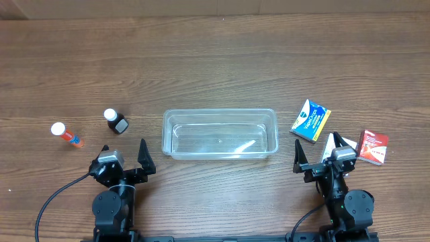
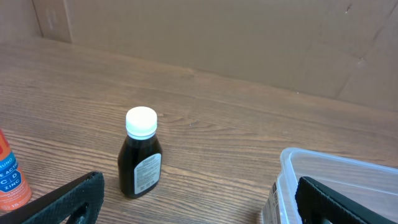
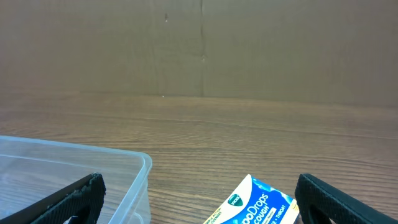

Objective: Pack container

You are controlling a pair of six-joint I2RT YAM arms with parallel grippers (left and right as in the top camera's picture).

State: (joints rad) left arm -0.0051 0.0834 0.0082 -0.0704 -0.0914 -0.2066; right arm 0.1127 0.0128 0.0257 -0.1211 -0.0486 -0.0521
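Note:
The clear plastic container (image 1: 220, 134) lies empty at the table's middle; its corners show in the left wrist view (image 2: 329, 177) and the right wrist view (image 3: 74, 171). A dark bottle with a white cap (image 1: 115, 121) (image 2: 140, 154) and an orange tube with a white cap (image 1: 66, 134) (image 2: 9, 174) stand left of it. A blue cough drops box (image 1: 310, 121) (image 3: 255, 205) and a red box (image 1: 373, 146) lie right of it. My left gripper (image 1: 124, 156) (image 2: 199, 205) is open and empty near the front edge. My right gripper (image 1: 316, 154) (image 3: 199, 202) is open and empty, just before the blue box.
A small white box (image 1: 334, 144) lies partly under my right gripper, between the blue and red boxes. A brown cardboard wall (image 3: 199, 43) stands behind the table. Black cables (image 1: 54, 195) run from both arm bases at the front edge.

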